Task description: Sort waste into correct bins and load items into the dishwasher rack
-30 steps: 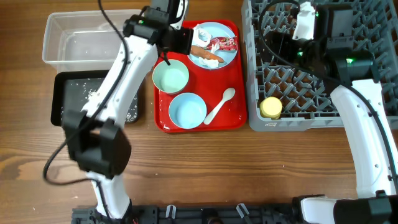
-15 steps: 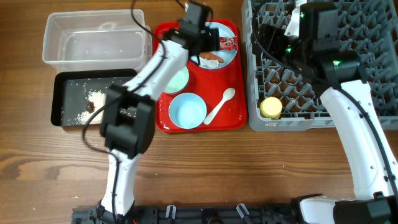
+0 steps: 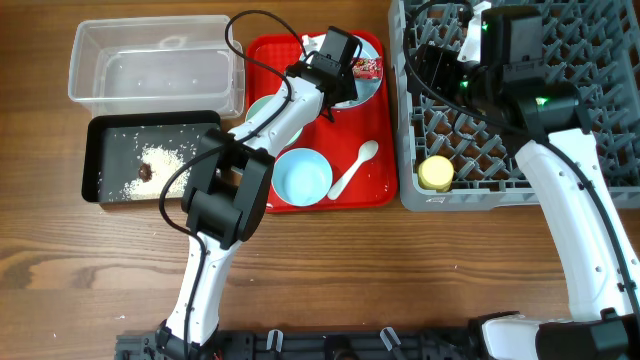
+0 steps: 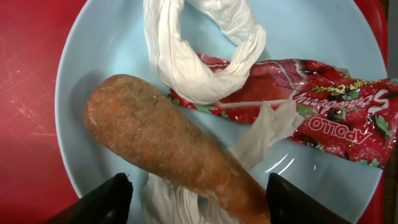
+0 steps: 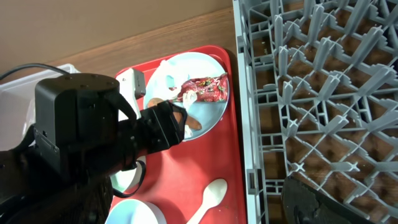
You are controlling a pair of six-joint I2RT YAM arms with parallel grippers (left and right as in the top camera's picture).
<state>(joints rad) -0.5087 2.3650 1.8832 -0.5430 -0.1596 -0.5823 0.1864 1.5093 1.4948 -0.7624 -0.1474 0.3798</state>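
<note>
1. The left arm has swung off the black tray at the tabletop's left side. It is now reaching across the red serving tray to the light blue plate by the far edge.
2. The left end effector is hovering with its fingers apart, straddling the orange carrot-like stick and gripping nothing. That stick is probably the next waste to go.
3. With the arm gone, the white rice grains and small brown lump are showing in the black tray.
4. The crumpled white tissue is lying against and under the stick, with the red snack wrapper touching it, so either could drag along.
5. The right end effector, fingers apart and empty, is staying over the dishwasher rack at the far right corner, where the small yellow cup is sitting.
6. The light blue bowl and white plastic spoon are waiting on the serving tray.
</note>
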